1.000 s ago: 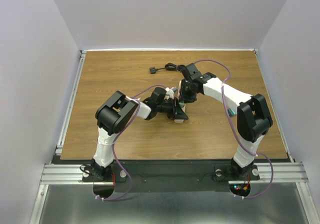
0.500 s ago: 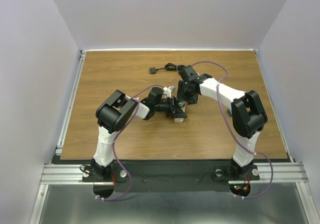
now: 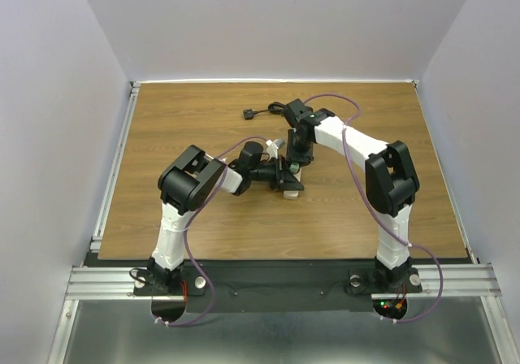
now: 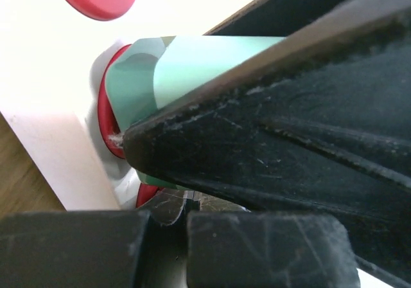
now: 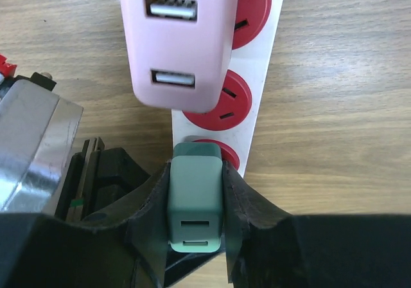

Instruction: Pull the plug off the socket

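At mid-tabletop (image 3: 179,120), the socket (image 5: 273,76) lies flat between the two arms. The right fingers (image 5: 247,217) clamp the green plug (image 5: 194,198) by its sides. The plug sits in a red outlet (image 5: 229,154), just beside a pink charger (image 5: 183,37) plugged in farther along. The left fingers (image 4: 270,252) are closed tight together, close against the socket by that plug.

I can read no text, brand, number or sign from here. The socket (image 5: 273,63), the green plug (image 5: 194,198) and the pink adapter (image 5: 180,50) carry no print that I can make out.
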Robot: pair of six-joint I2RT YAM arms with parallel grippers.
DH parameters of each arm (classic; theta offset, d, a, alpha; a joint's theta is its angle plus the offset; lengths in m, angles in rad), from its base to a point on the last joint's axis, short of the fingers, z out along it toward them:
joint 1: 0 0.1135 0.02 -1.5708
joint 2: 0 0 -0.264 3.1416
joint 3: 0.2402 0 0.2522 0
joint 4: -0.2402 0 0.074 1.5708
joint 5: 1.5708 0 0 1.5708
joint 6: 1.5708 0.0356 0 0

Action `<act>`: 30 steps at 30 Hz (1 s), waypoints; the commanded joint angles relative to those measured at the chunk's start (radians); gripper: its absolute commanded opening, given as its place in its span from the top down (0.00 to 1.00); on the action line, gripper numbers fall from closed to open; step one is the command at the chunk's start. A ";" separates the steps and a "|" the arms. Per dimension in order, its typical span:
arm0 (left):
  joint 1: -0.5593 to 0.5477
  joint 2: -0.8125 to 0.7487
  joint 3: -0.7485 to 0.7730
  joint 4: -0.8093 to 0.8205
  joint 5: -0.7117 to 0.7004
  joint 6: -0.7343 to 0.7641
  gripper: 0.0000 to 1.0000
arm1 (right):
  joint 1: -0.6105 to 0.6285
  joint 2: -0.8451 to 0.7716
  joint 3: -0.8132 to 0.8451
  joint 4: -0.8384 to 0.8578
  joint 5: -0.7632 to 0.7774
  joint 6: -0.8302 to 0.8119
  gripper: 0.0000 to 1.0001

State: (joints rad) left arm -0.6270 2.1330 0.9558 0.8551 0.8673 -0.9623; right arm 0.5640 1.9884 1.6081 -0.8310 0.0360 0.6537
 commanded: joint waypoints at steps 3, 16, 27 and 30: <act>0.007 0.157 -0.068 -0.243 -0.165 0.126 1.00 | 0.019 -0.031 0.231 -0.088 -0.076 -0.034 1.00; -0.005 0.192 -0.058 -0.241 -0.162 0.114 1.00 | 0.019 0.018 0.386 -0.250 -0.127 -0.098 1.00; -0.007 0.151 -0.081 -0.183 -0.128 0.079 1.00 | 0.019 -0.011 0.360 -0.286 -0.127 -0.172 1.00; -0.004 0.023 -0.135 -0.160 -0.108 0.063 1.00 | 0.017 -0.010 0.319 -0.284 -0.128 -0.218 1.00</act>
State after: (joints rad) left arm -0.6365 2.1506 0.9279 0.9798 0.8661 -0.9054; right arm 0.5549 2.0911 1.8862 -1.0702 0.0414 0.5095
